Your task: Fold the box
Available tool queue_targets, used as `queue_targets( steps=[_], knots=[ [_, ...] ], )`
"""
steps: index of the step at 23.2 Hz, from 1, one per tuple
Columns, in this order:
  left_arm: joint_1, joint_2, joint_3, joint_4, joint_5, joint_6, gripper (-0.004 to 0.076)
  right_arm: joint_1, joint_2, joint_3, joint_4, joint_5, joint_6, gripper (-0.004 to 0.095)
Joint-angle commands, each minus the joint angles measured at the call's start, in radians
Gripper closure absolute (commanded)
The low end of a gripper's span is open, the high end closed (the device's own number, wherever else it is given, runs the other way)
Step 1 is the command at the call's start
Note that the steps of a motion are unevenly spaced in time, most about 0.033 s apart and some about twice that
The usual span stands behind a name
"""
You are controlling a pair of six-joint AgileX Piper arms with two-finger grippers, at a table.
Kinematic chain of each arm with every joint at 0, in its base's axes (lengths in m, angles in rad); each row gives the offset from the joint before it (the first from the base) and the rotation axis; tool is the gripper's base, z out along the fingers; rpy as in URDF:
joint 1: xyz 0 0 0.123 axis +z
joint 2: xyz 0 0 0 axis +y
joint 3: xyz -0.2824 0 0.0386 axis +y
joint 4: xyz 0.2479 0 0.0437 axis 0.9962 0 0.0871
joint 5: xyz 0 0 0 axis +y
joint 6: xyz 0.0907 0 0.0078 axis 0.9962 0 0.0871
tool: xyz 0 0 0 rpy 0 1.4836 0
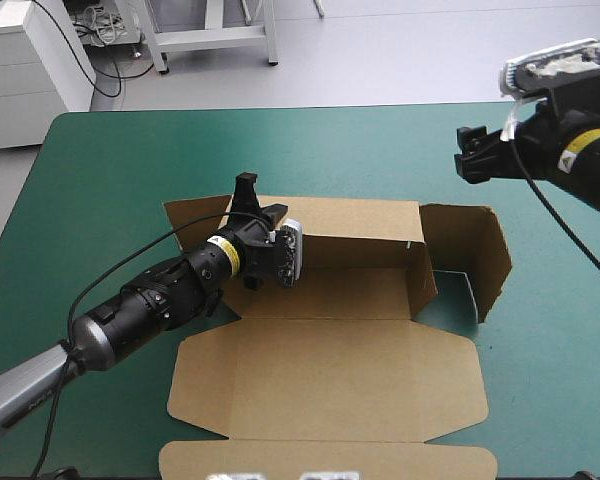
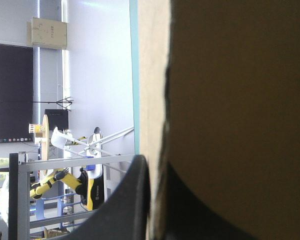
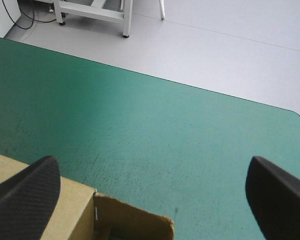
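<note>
Brown box (image 1: 330, 370) at the middle of the table (image 1: 110, 170), partly formed: far wall and right flap raised, near lid flat, left side seemingly unfinished; left gripper (image 1: 258, 205) clamped on the far wall's left end, right gripper (image 1: 467, 153) raised at far right, fingers apart.

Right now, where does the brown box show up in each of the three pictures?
High view: the box lies mid-table, far wall raised.
Left wrist view: its board is clamped in the left gripper.
Right wrist view: one corner shows under the right gripper.
Shared landmark: the teal-green cover.
</note>
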Motion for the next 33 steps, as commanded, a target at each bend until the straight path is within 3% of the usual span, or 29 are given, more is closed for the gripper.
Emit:
queue_targets(
  steps=[1, 5, 9, 11, 19, 33],
  knots=[
    [-0.003, -0.017, -0.012, -0.017, 0.010, -0.027, 0.0732, -0.030, 0.066, -0.087, -0.028, -0.060, -0.007, -0.0021],
    [-0.003, -0.017, -0.012, -0.017, 0.010, -0.027, 0.0732, -0.129, 0.195, -0.175, 0.045, -0.057, -0.050, -0.0022],
    [-0.003, -0.017, -0.012, -0.017, 0.008, -0.029, 0.0732, -0.343, 0.376, -0.261, 0.323, 0.001, -0.171, -0.0018],
    [-0.003, -0.017, -0.012, -0.017, 0.004, -0.029, 0.0732, -0.380, 0.438, -0.266, 0.382, 0.026, -0.189, -0.0017],
    [-0.003, -0.017, -0.012, -0.017, 0.000, -0.029, 0.0732, -0.389, 0.633, -0.247, 0.436, 0.091, -0.197, -0.0018],
    [-0.003, -0.017, -0.012, -0.016, 0.002, -0.029, 0.0732, -0.387, 0.535, -0.020, 0.461, 0.093, -0.243, -0.0018]
  ],
)
